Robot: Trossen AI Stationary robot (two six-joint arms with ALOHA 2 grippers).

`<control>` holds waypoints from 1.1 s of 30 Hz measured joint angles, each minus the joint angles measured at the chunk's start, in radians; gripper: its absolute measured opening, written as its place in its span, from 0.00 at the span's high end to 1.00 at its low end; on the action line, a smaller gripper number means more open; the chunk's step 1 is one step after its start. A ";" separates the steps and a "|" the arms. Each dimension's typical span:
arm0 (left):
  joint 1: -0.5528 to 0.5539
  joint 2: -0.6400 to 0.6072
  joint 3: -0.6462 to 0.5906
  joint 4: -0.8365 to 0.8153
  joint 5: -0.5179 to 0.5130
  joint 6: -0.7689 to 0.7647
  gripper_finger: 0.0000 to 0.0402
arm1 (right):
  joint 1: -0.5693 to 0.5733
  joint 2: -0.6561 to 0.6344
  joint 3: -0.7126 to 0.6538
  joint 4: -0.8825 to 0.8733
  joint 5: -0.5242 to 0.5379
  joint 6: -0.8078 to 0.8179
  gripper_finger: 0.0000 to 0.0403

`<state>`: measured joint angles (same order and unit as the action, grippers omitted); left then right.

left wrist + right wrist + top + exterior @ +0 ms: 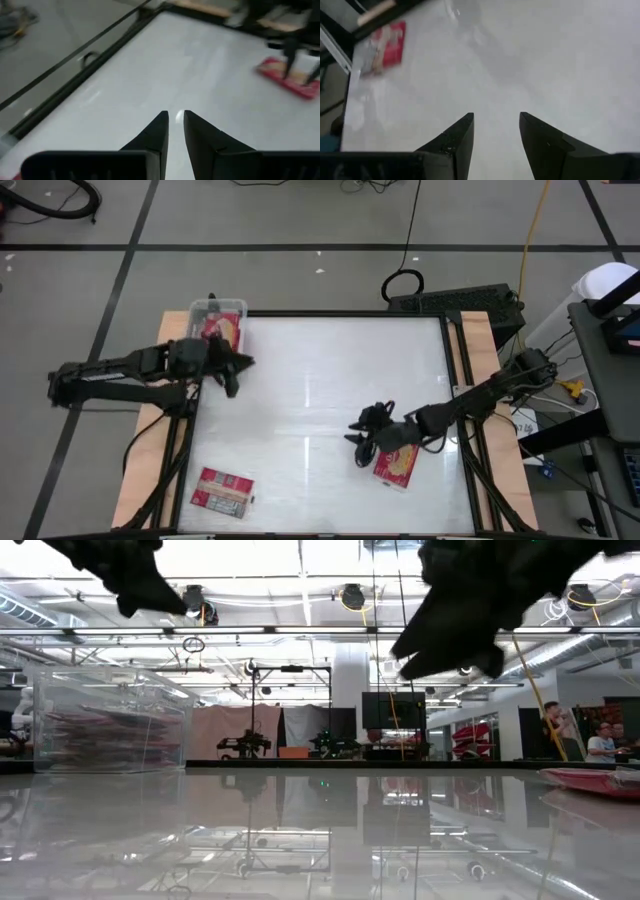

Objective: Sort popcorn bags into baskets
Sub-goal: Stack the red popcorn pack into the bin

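Note:
The clear basket (218, 323) stands at the table's far-left corner with red popcorn packets stacked inside; in the low view the basket (110, 730) shows them through its wall. One packet (222, 490) lies flat near the near-left corner. Another packet (396, 467) lies flat at near right, partly under the right arm. My left gripper (238, 372) hovers just right of the basket, its fingers (176, 117) a narrow gap apart and empty. My right gripper (363, 437) hangs above bare table left of the near-right packet, open and empty (496, 120).
The white tabletop (320, 390) has a dark frame and wooden side strips. Bare surface spans the middle between the two arms. A keyboard (455, 302) sits beyond the far-right edge. People (600, 745) show in the room behind, away from the table.

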<state>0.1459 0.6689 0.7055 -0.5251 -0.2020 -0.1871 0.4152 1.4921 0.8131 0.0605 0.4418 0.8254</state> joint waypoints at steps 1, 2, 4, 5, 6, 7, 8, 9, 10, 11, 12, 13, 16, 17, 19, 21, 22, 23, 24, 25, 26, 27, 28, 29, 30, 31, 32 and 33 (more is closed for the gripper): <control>-0.044 0.005 -0.009 0.029 -0.012 -0.005 0.84 | 0.017 -0.001 0.037 -0.083 0.000 0.042 0.62; -0.088 0.008 -0.018 0.063 -0.025 -0.010 0.84 | 0.034 -0.001 0.071 -0.159 0.000 0.082 0.62; -0.168 0.019 -0.040 0.122 -0.061 -0.018 0.84 | 0.068 -0.001 0.133 -0.277 -0.001 0.153 0.62; -0.205 0.026 -0.053 0.161 -0.077 -0.018 0.84 | 0.083 -0.001 0.162 -0.323 -0.001 0.184 0.62; -0.241 0.033 -0.067 0.203 -0.091 -0.019 0.84 | 0.097 -0.001 0.188 -0.365 0.000 0.214 0.62; -0.273 0.041 -0.081 0.246 -0.101 -0.018 0.84 | 0.110 -0.001 0.211 -0.402 0.000 0.243 0.62; -0.302 0.052 -0.096 0.282 -0.110 -0.018 0.84 | 0.118 -0.001 0.229 -0.441 -0.001 0.267 0.62; -0.330 0.065 -0.111 0.321 -0.116 -0.018 0.84 | 0.123 -0.001 0.244 -0.483 -0.004 0.290 0.62; -0.354 0.078 -0.126 0.365 -0.118 -0.015 0.84 | 0.127 -0.001 0.262 -0.532 -0.015 0.315 0.62; -0.376 0.091 -0.139 0.402 -0.119 -0.007 0.84 | 0.126 -0.001 0.277 -0.576 -0.038 0.335 0.62; -0.395 0.106 -0.149 0.436 -0.120 -0.001 0.84 | 0.121 -0.001 0.289 -0.616 -0.067 0.348 0.62; -0.412 0.122 -0.156 0.472 -0.122 0.007 0.84 | 0.112 -0.002 0.295 -0.647 -0.103 0.352 0.62; -0.454 0.175 -0.172 0.530 -0.123 0.029 0.84 | 0.068 -0.002 0.289 -0.746 -0.239 0.323 0.62; -0.464 0.197 -0.173 0.547 -0.123 0.033 0.84 | 0.050 -0.002 0.284 -0.778 -0.269 0.306 0.61; -0.482 0.237 -0.173 0.570 -0.131 0.035 0.84 | 0.017 -0.002 0.273 -0.834 -0.316 0.255 0.59; -0.497 0.285 -0.174 0.595 -0.150 0.033 0.84 | -0.015 -0.002 0.255 -0.875 -0.341 0.188 0.57; -0.501 0.307 -0.174 0.602 -0.158 0.030 0.84 | -0.029 -0.002 0.245 -0.890 -0.341 0.158 0.55; -0.503 0.328 -0.174 0.608 -0.166 0.027 0.84 | -0.044 -0.002 0.235 -0.904 -0.338 0.126 0.54; -0.504 0.349 -0.174 0.623 -0.167 0.021 0.84 | -0.061 -0.002 0.221 -0.919 -0.336 0.097 0.52; -0.504 0.369 -0.174 0.641 -0.167 0.011 0.84 | -0.082 -0.001 0.208 -0.935 -0.340 0.084 0.50; -0.504 0.386 -0.174 0.655 -0.167 0.001 0.84 | -0.102 -0.001 0.193 -0.954 -0.343 0.082 0.48; -0.504 0.400 -0.174 0.661 -0.167 -0.002 0.84 | -0.123 -0.001 0.180 -0.969 -0.349 0.084 0.46; -0.504 0.415 -0.174 0.679 -0.167 -0.001 0.84 | -0.144 -0.001 0.166 -0.974 -0.363 0.074 0.43; -0.503 0.427 -0.174 0.699 -0.167 0.002 0.84 | -0.159 -0.001 0.151 -0.971 -0.382 0.048 0.41; -0.503 0.434 -0.174 0.705 -0.167 0.011 0.84 | -0.171 -0.001 0.138 -0.964 -0.395 0.011 0.39; -0.503 0.441 -0.174 0.711 -0.167 0.021 0.84 | -0.179 -0.001 0.126 -0.958 -0.409 -0.030 0.37; -0.503 0.448 -0.174 0.723 -0.168 0.030 0.84 | -0.186 -0.001 0.117 -0.955 -0.421 -0.065 0.35; -0.502 0.451 -0.174 0.730 -0.167 0.032 0.84 | -0.192 -0.001 0.111 -0.954 -0.433 -0.097 0.33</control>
<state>-0.3562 1.1203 0.5316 0.2049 -0.3695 -0.1554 0.2235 1.4914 0.9244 -0.8932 0.0088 0.7280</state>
